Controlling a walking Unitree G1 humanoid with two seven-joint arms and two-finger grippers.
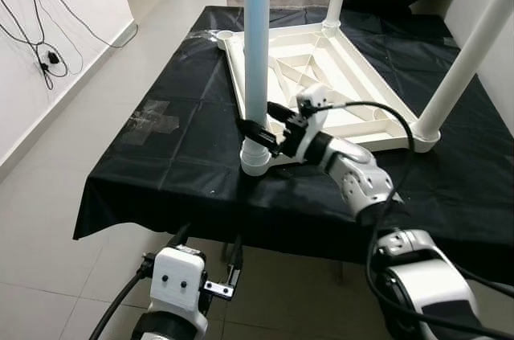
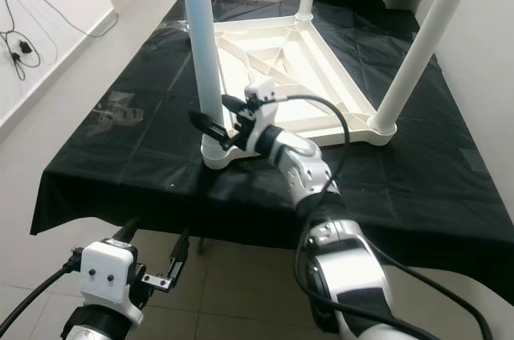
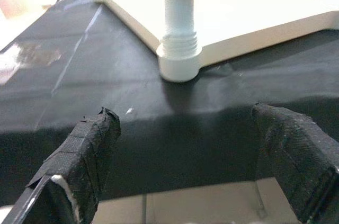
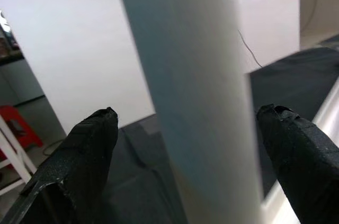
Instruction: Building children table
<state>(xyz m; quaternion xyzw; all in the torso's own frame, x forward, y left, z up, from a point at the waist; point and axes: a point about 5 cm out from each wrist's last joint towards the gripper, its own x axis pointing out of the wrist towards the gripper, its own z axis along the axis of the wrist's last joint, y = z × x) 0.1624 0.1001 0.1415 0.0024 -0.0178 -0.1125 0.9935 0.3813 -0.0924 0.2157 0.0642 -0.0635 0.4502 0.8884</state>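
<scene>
Your right gripper (image 1: 259,133) has its two black fingers spread wide on either side of the blue table leg (image 1: 257,43), low down just above the threaded collar where that leg enters the corner socket (image 1: 255,163); the right wrist view shows a gap on both sides of the leg, so nothing is clamped yet. The leg stands upright in the near corner of the upturned white tabletop (image 1: 321,87), which lies on the black-covered work table (image 1: 161,163). Two white legs (image 1: 466,63) already stand at corners beyond it. You appear to be at the step of screwing this leg home: next, close on it squarely and turn, keeping it vertical so the thread does not cross. Your left gripper (image 3: 185,160) hangs open just off the work table's near edge, facing that same socket, idle
</scene>
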